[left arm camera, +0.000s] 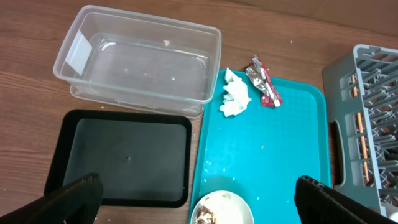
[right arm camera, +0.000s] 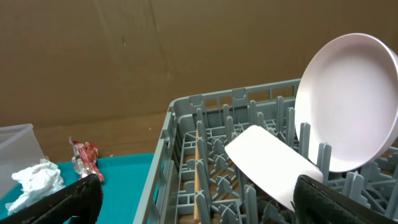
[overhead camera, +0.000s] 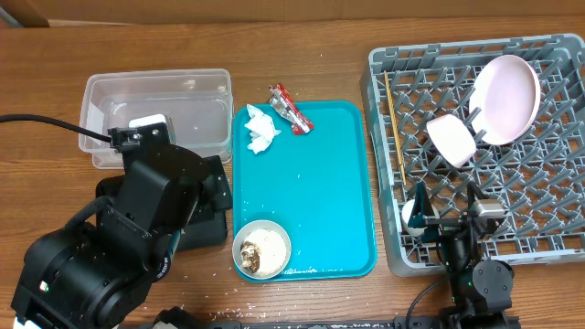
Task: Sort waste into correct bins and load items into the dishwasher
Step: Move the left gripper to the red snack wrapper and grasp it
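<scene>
The red wrapper (overhead camera: 290, 108) and white tissue (overhead camera: 260, 131) lie at the far end of the teal tray (overhead camera: 320, 183). A whitish bowl (overhead camera: 261, 249) with food crumbs sits at its near left corner. The clear tub (overhead camera: 155, 114) and black tray (left arm camera: 124, 155) are empty. In the grey rack (overhead camera: 548, 196) are the plate (overhead camera: 505, 99), pink bowl (overhead camera: 452, 139), chopsticks (overhead camera: 394, 128) and white cup (overhead camera: 411, 219). My left gripper (left arm camera: 196, 202) is open above the black tray. My right gripper (overhead camera: 446, 208) is open over the rack's near edge, beside the cup.
My left arm (overhead camera: 137, 238) covers most of the black tray in the overhead view. Small crumbs are scattered on the teal tray (left arm camera: 280, 155) near the bowl. The rack (right arm camera: 180, 124) stands just right of the teal tray.
</scene>
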Available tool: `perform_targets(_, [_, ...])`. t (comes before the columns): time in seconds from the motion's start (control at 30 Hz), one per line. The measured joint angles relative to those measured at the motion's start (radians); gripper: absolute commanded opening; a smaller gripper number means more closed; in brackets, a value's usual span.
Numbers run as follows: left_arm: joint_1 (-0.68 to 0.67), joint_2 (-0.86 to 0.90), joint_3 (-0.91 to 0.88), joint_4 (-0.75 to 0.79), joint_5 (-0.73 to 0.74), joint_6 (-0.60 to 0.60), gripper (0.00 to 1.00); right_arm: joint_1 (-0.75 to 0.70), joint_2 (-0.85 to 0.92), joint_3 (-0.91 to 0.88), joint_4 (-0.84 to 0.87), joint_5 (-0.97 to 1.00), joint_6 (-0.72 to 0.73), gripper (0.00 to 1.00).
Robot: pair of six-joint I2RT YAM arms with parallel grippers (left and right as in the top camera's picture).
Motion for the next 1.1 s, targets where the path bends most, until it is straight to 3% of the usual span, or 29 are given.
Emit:
perform_targets(0.6, [0.0, 0.0, 0.0, 0.003, 0.0, -0.001, 1.0, 0.0, 0.0, -0.003, 0.005, 0.0, 0.0, 1.0])
perform_targets(0.87, [0.0, 0.005, 0.0, 0.205, 0.049, 0.004, 0.97, 0.0, 0.0, -0.003, 0.005, 0.0, 0.0, 1.0])
perform_targets(0.97, [0.0, 0.054, 0.0, 0.269, 0.108, 0.028, 0.87, 0.0, 0.0, -0.003, 0.005, 0.0, 0.0, 1.0])
perform_targets(1.1, [0.0, 0.257, 0.0, 0.29, 0.155, 0.023, 0.86, 0.0, 0.0, -0.003, 0.005, -0.001, 0.0, 1.0])
